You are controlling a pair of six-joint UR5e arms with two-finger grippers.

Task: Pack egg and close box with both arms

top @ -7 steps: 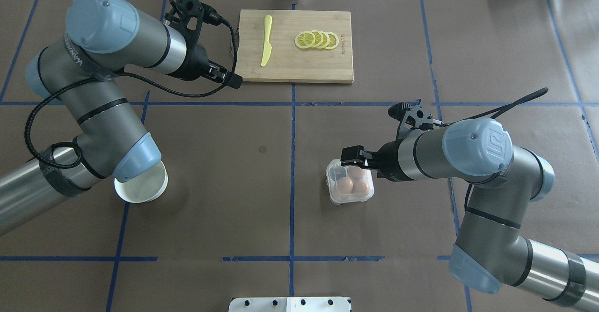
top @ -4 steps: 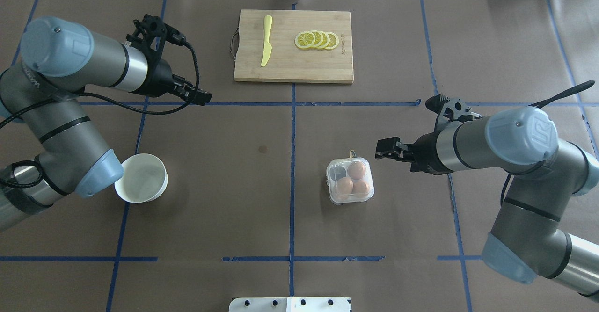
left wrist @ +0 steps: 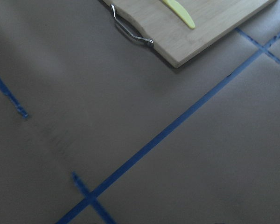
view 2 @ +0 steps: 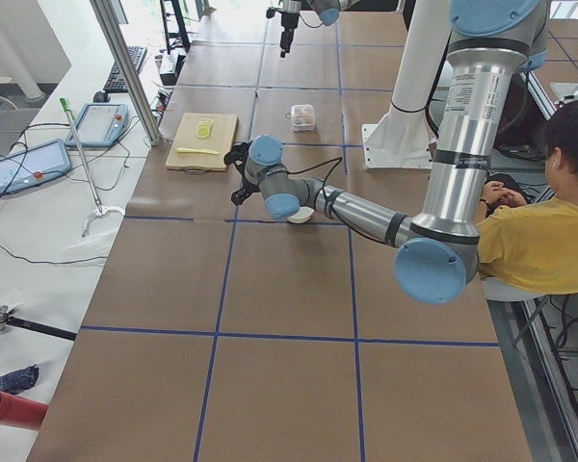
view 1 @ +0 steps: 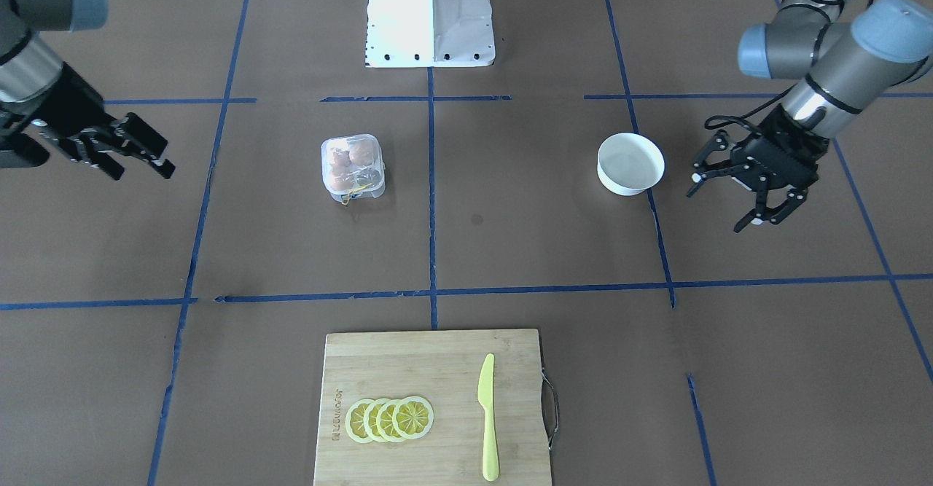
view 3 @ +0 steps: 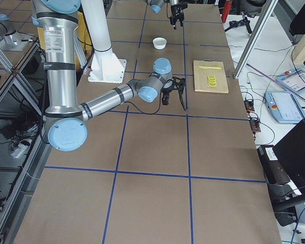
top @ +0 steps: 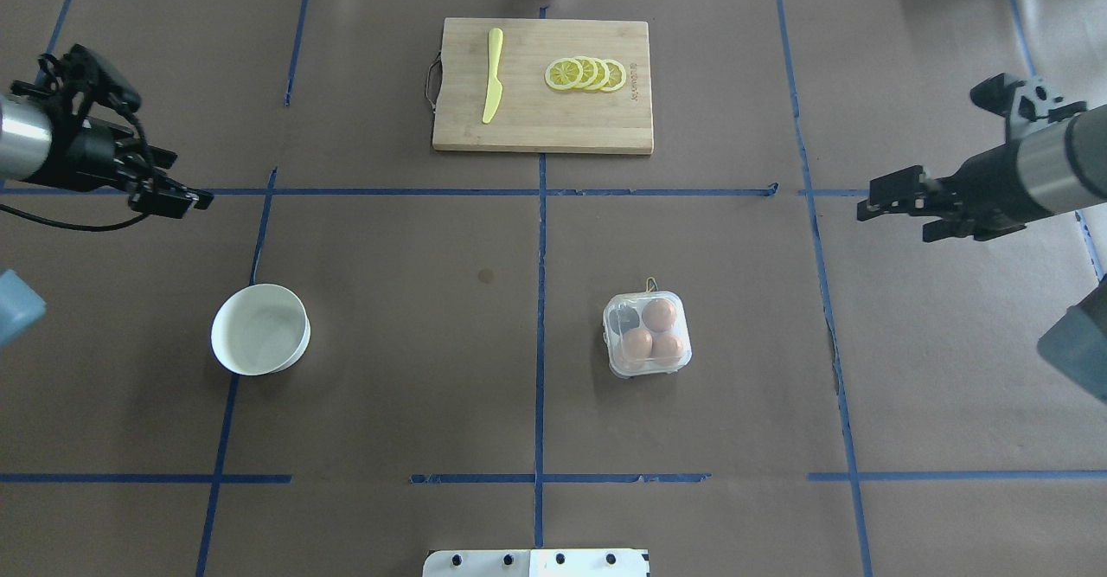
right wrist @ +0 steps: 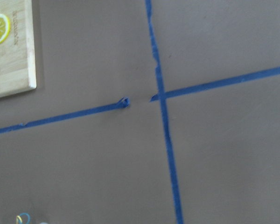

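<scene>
The clear box (top: 647, 335) stands on the brown table right of centre, lid down over it. Three tan-brown eggs lie inside, one egg (top: 661, 313) at the back; the back-left cup looks dark. The box also shows in the front view (view 1: 353, 167), a yellowish band at its edge. My left gripper (top: 173, 199) hangs open and empty at the far left, well behind the bowl; its fingers (view 1: 758, 218) are spread. My right gripper (top: 873, 201) is open and empty at the far right, far from the box. The right wrist view shows just the box's band and a bit of its edge.
A round white bowl (top: 259, 329) stands at front left. A wooden cutting board (top: 543, 118) at the back centre holds a yellow knife (top: 492, 75) and lemon slices (top: 586, 73). The white base block (view 1: 430, 12) is at the robot's edge. Blue tape lines cross the table.
Both arms have pulled outward: the right gripper left the box and moved right and back, the left gripper moved from the board's edge to the far left. The box has not moved.
</scene>
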